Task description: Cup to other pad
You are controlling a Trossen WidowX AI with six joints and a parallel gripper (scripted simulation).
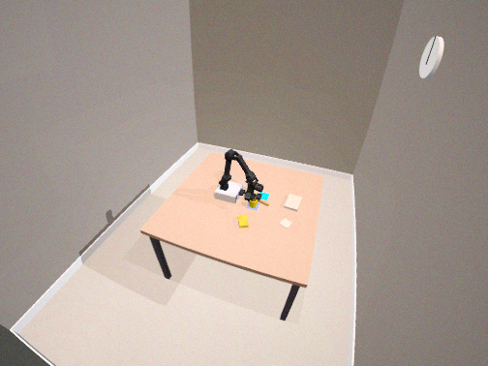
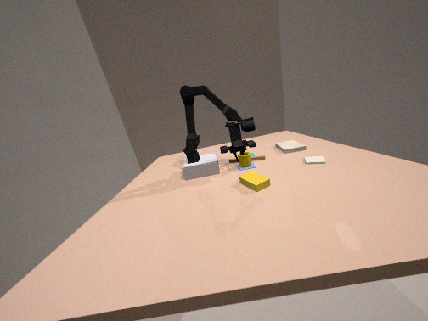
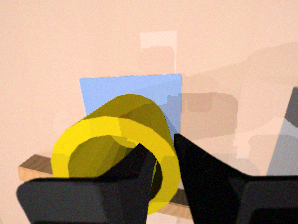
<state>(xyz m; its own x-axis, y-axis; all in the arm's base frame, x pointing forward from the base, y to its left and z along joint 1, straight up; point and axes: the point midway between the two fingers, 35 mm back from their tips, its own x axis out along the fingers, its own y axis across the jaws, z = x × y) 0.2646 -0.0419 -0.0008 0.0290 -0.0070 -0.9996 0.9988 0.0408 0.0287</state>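
hand is nearly closed, pinching the wall of the yellow cup: one finger inside the mouth, the other outside against the rim, seen in wrist view. looks like a rim grip on the side nearest the camera, not a wrap around the body.

cup sits on the light blue pad, near the arm's white base block. in wrist view it seems tilted, but that's prob. the camera angle; in exterior view the cup looks upright on the counter. a wood strip lies just behind/under the cup edge, and a bright cyan pad sits beside it, likely the target, though can't be sure vs the other flat pieces further off.

handling, my guess: cup looks rigid w/ thick walls, so a wall pinch shouldn't crush it. marbles not visible inside right now, fingers block the view. loose marbles = shifting weight, and a one-sided rim grip lets the cup swing or tip about the fingers. surface looks smooth, could slip. best to lift straight up, keep it level, move slow, set down flat before opening.
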